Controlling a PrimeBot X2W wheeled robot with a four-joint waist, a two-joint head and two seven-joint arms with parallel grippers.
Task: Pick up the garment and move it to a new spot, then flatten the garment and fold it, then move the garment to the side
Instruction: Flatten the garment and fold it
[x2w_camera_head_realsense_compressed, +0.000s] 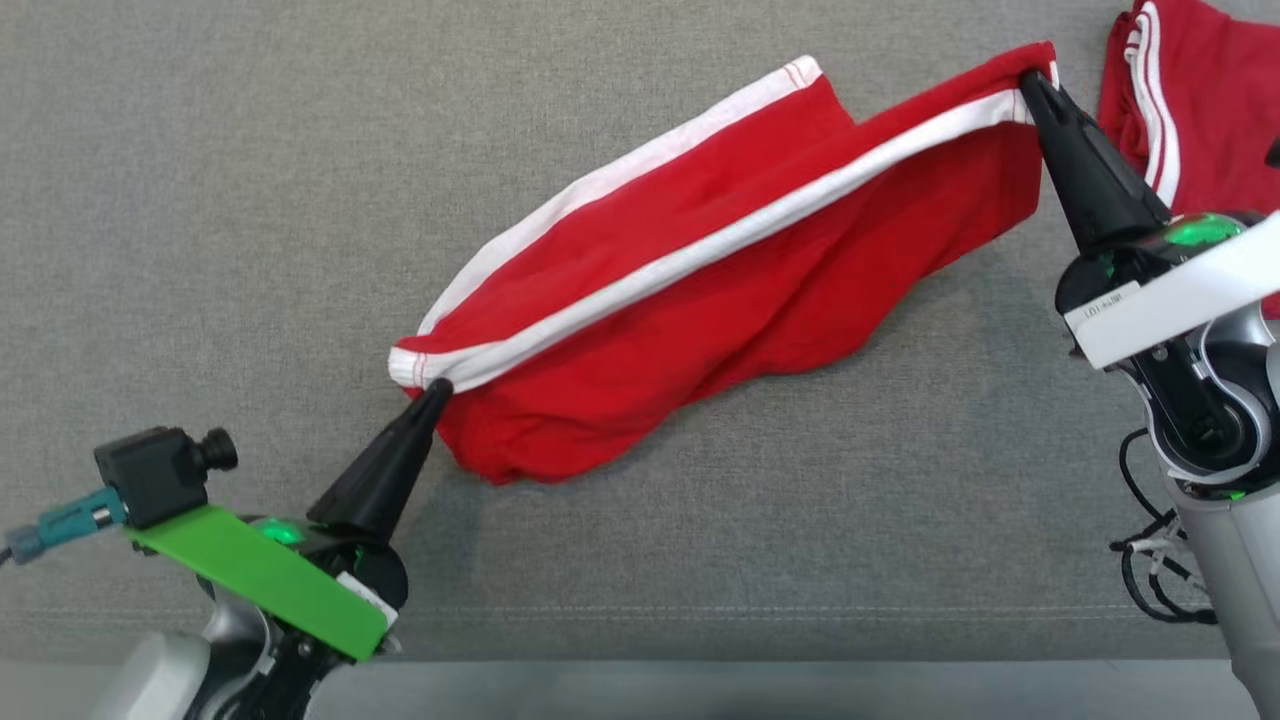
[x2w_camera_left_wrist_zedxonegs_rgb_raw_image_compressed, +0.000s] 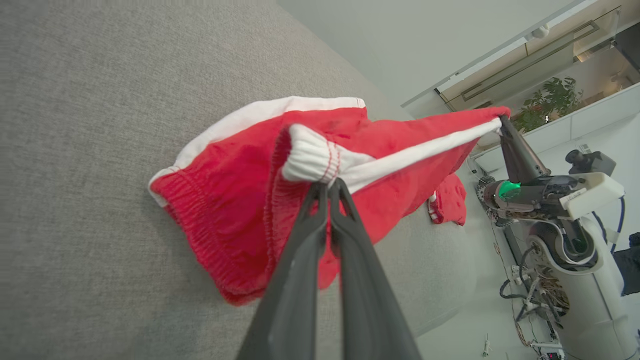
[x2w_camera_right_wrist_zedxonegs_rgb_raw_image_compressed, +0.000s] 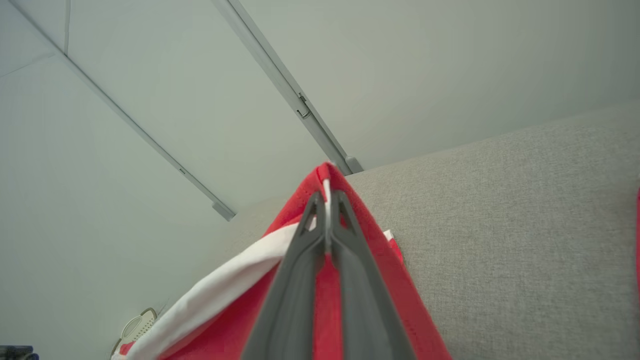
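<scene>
Red shorts (x2w_camera_head_realsense_compressed: 720, 300) gripped at both ends. Left end effector (x2w_camera_head_realsense_compressed: 437, 390) clamped tight on waistband corner, right end effector (x2w_camera_head_realsense_compressed: 1030, 85) clamped tight on leg hem. Shorts stretched between them over grey fabric surface (x2w_camera_head_realsense_compressed: 200, 200). Pick-up judged done. Placing, flattening, folding, moving aside left.

Light is bright, even and diffuse in all three views, with no hard glare. The head view is sharp. There the red garment (x2w_camera_head_realsense_compressed: 700, 300) casts a soft, faint shadow on the grey surface (x2w_camera_head_realsense_compressed: 200, 200) along its lower edge, and the left tool (x2w_camera_head_realsense_compressed: 438, 386) lays a dim one beside itself. The left wrist view bends straight lines toward its edges, and the glazed area at its upper right looks slightly washed out. In the right wrist view the right tool (x2w_camera_right_wrist_zedxonegs_rgb_raw_image_compressed: 327, 200) turns soft toward the bottom edge, close to the lens.
</scene>
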